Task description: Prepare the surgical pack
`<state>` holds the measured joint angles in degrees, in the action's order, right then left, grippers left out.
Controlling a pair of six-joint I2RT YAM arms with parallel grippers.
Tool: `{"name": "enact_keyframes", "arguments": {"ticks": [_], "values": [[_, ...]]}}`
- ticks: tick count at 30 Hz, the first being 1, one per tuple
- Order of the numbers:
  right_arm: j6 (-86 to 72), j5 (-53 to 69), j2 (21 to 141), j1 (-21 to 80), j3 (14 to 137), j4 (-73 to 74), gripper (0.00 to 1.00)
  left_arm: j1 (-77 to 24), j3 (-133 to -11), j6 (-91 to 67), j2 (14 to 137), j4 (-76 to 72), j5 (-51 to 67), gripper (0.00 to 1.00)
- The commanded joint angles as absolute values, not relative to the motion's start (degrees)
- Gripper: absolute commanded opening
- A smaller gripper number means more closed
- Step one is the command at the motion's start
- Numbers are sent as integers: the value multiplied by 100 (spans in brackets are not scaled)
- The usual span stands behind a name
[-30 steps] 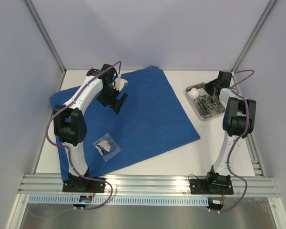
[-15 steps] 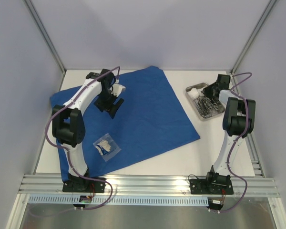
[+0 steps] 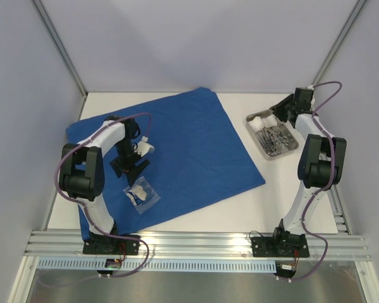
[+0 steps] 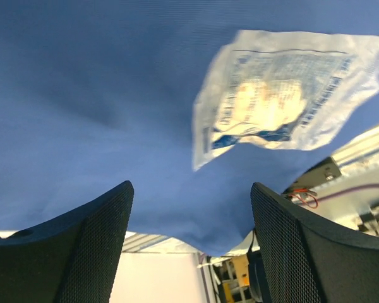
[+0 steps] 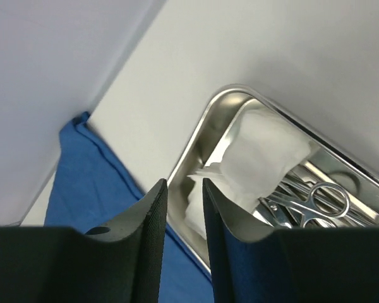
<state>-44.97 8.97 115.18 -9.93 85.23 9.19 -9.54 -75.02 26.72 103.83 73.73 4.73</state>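
Blue cloth (image 3: 196, 145) lies spread over the worktop (image 3: 240, 208) left and centre, with a clear packet (image 3: 141, 194) on it at lower left and a steel tray (image 3: 292, 149) at upper right. In the left wrist view, the left tool (image 4: 191, 189) is wide apart and grasps nothing. In the right wrist view, the right tool (image 5: 185, 183) is narrowly parted and released, with gauze (image 5: 259, 158) and scissors (image 5: 322, 202) in the tray.

One blue drape (image 3: 196, 142), one steel tray (image 3: 258, 139), one clear packet (image 3: 141, 194).

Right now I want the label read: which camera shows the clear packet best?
Left wrist: the packet looms large, print visible but blurred. Top view shows it tiny on the blue cloth; right wrist misses it.
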Motion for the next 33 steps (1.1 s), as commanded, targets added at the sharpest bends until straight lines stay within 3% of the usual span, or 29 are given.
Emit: {"name": "enact_keyframes", "arguments": {"ticks": [1,4,13,16,18,19,20,23,27,30,31,33], "values": [[-4193,1125,10944,-1002,8719,932,32,-993,-7357,3138,10326,7287,1046,84],[-4000,1186,10654,-976,8605,1002,32,-993,-7330,2989,10721,6935,765,81],[-3367,1204,9714,-862,7963,1388,32,-1028,-7366,2795,11241,6803,1301,57],[-3209,1143,9414,-774,7752,1468,32,-1028,-7234,2856,11198,6846,1353,43],[-3164,1169,9299,-721,7699,1547,32,-1028,-7225,2865,11127,6952,1564,28],[-3077,1178,9212,-695,7717,1582,32,-1028,-7242,2874,11031,6978,1643,19],[-2998,1178,9167,-660,7734,1695,32,-1028,-7320,2865,10978,7066,1704,2],[-2480,1178,9070,-379,7953,1993,34,-1028,-7566,2725,10776,7180,1968,0],[-2014,2088,9131,304,8086,2013,43,-1028,-8076,2347,10416,7163,2030,0],[-1399,2616,9176,955,8051,2057,58,-1020,-8717,2013,10231,7154,1969,0],[-1206,2880,9184,1123,8016,2013,69,-1020,-8901,1960,10196,7198,1969,0],[-573,3913,9185,1605,7849,1785,80,-1028,-9420,2021,10117,7294,2109,0]]}}
